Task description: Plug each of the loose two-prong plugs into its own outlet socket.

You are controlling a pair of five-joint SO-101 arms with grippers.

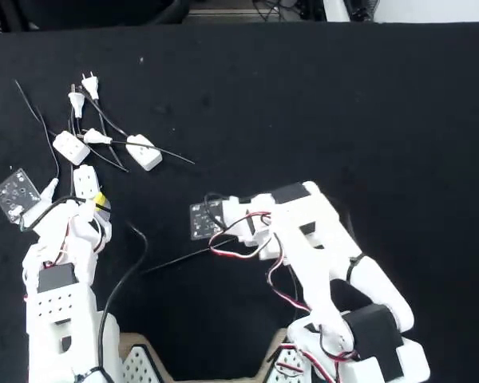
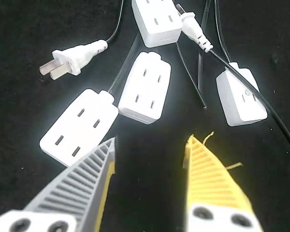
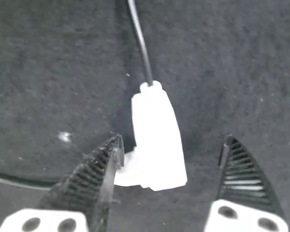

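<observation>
My left gripper (image 2: 151, 141) is open, its grey and yellow fingers just short of two white outlet sockets (image 2: 145, 87) (image 2: 79, 125). Two more sockets (image 2: 157, 17) (image 2: 241, 94) lie farther off. A loose two-prong plug (image 2: 70, 60) rests beside them, and another plug (image 2: 193, 29) lies by the far socket. In the high view the left gripper (image 1: 92, 203) sits at a socket (image 1: 85, 182), with plugs (image 1: 77, 101) (image 1: 89, 82) beyond. My right gripper (image 3: 172, 140) is open, its fingers on either side of a white outlet socket (image 3: 157, 140) lying on the cloth with its black cord running away.
A black cloth (image 1: 319, 104) covers the table. Thin black cords (image 1: 164, 152) cross among the sockets. A small circuit board (image 1: 16, 193) is mounted on the left arm. The right arm (image 1: 303, 231) stands mid-table with red and white wiring looped around it.
</observation>
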